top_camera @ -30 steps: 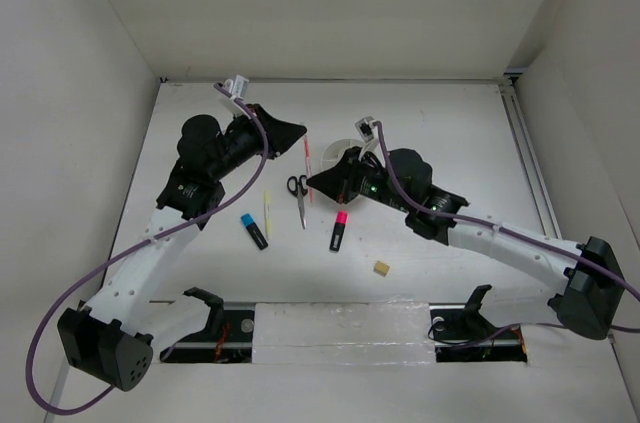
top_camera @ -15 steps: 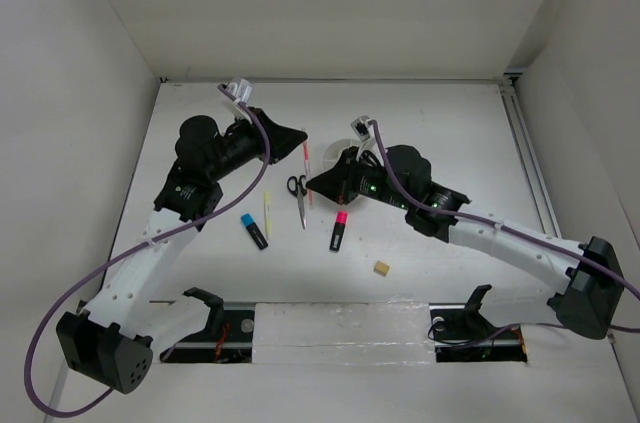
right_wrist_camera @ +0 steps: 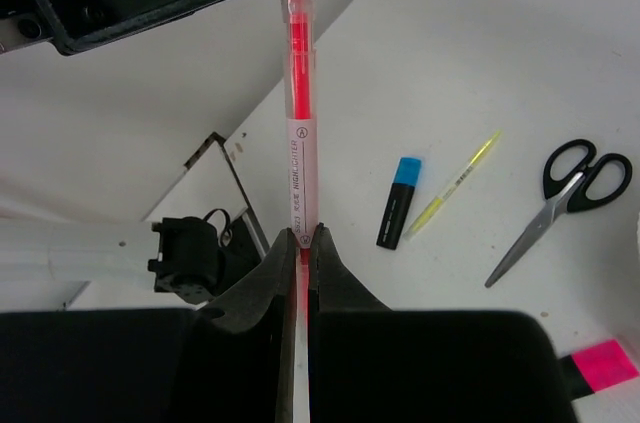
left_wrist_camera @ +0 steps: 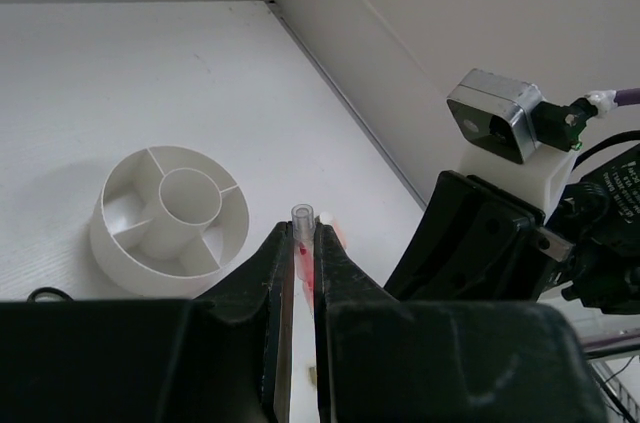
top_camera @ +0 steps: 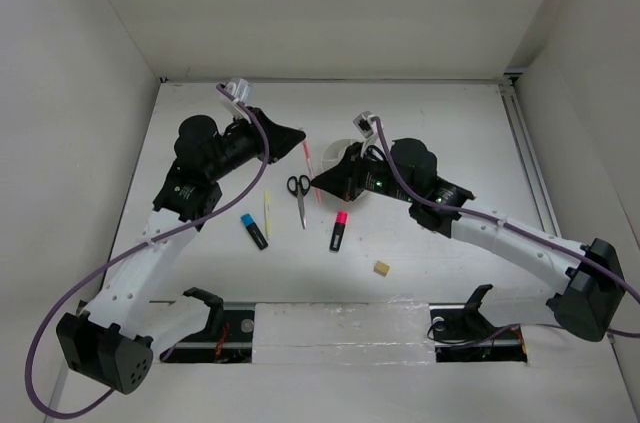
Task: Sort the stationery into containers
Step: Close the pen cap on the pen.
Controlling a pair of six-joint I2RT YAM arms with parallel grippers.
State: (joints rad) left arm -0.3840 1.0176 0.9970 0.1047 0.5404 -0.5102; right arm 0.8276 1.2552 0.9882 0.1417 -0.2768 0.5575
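A thin red pen [top_camera: 308,159] is held in the air between both grippers. My left gripper [top_camera: 302,137] is shut on its far end, whose clear tip [left_wrist_camera: 302,215] sticks out of the jaws. My right gripper [top_camera: 318,184] is shut on its other end [right_wrist_camera: 298,143]. The white round organiser [left_wrist_camera: 170,218] stands just beyond, partly hidden by my right gripper in the top view [top_camera: 334,152]. On the table lie black-handled scissors [top_camera: 299,195], a yellow pen [top_camera: 267,209], a blue-capped highlighter [top_camera: 254,231], a pink-capped highlighter [top_camera: 339,231] and a tan eraser [top_camera: 381,267]. A pink eraser shows in part behind the pen.
White walls close the table at the left, back and right. A metal rail [top_camera: 530,173] runs along the right edge. The two arm bases and a taped strip [top_camera: 340,331] sit at the near edge.
My right wrist has shifted slightly right and back with the pen's end in it. The left arm has hardly moved. The items on the table have not moved.
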